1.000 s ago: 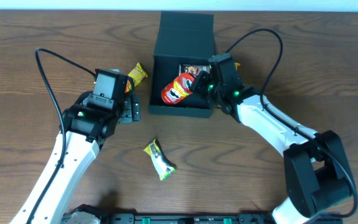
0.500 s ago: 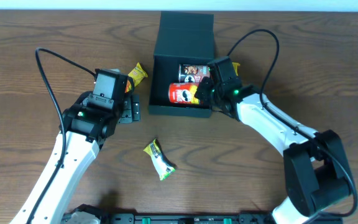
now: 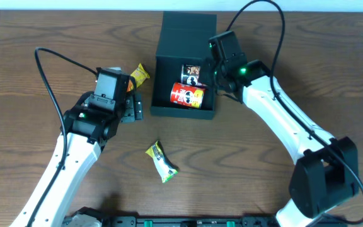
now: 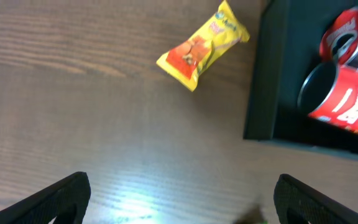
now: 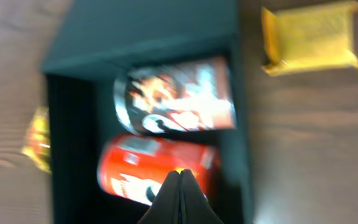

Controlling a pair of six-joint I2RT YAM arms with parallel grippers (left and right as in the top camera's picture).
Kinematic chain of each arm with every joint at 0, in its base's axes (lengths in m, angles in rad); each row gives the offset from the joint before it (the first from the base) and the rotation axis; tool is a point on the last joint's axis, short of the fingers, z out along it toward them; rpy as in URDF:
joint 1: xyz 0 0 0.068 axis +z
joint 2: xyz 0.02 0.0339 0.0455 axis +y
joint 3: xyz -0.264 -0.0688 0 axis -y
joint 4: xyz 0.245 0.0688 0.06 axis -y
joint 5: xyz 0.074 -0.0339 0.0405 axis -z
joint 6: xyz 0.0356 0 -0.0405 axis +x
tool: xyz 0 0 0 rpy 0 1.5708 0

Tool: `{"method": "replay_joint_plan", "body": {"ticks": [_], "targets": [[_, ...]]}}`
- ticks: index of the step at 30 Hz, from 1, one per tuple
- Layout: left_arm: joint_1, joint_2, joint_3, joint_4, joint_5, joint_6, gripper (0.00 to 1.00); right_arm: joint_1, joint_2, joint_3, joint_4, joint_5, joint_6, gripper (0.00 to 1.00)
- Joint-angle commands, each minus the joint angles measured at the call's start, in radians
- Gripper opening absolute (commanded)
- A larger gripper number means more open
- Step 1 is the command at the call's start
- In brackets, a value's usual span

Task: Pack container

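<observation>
Blurring smears container [image 5: 142,31] and red can [image 5: 148,169] — label unreadable.

The overhead camera looks straight down on the whole table [image 3: 30,38]; both wrist cameras face down from close, sharing the container [image 3: 188,28].

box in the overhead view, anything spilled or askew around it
Nothing spilled or damaged. A red can and a dark can lie on their sides inside the box. Loose on the table outside it: a left packet, a right packet, a front packet.
</observation>
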Motion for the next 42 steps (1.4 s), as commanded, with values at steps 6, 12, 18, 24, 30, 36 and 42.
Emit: {"method": "replay_joint_plan", "body": {"ticks": [6, 12, 18, 24, 30, 36, 42], "targets": [[0.001, 0.039, -0.003, 0.059, 0.003, 0.031, 0.96, 0.033, 0.064, -0.004, -0.042, 0.068, -0.032, 0.01], [0.001, 0.040, -0.003, 0.052, -0.001, 0.031, 0.96, 0.032, 0.095, -0.036, -0.076, 0.051, -0.003, 0.01], [0.001, 0.040, -0.003, 0.051, -0.001, 0.030, 0.95, 0.033, 0.095, -0.062, -0.127, 0.065, 0.039, 0.01], [0.001, 0.040, -0.003, 0.051, 0.000, 0.030, 0.95, 0.032, 0.095, -0.069, -0.203, 0.063, 0.043, 0.01], [0.001, 0.040, -0.003, 0.055, 0.000, 0.030, 0.95, 0.032, 0.095, -0.069, -0.264, 0.063, 0.068, 0.01], [0.001, 0.040, -0.003, 0.055, -0.001, 0.030, 0.95, 0.031, 0.095, -0.069, -0.298, 0.056, 0.069, 0.01], [0.001, 0.040, -0.003, 0.059, -0.001, 0.030, 0.95, 0.028, 0.077, -0.009, -0.292, 0.047, 0.060, 0.01]]}}
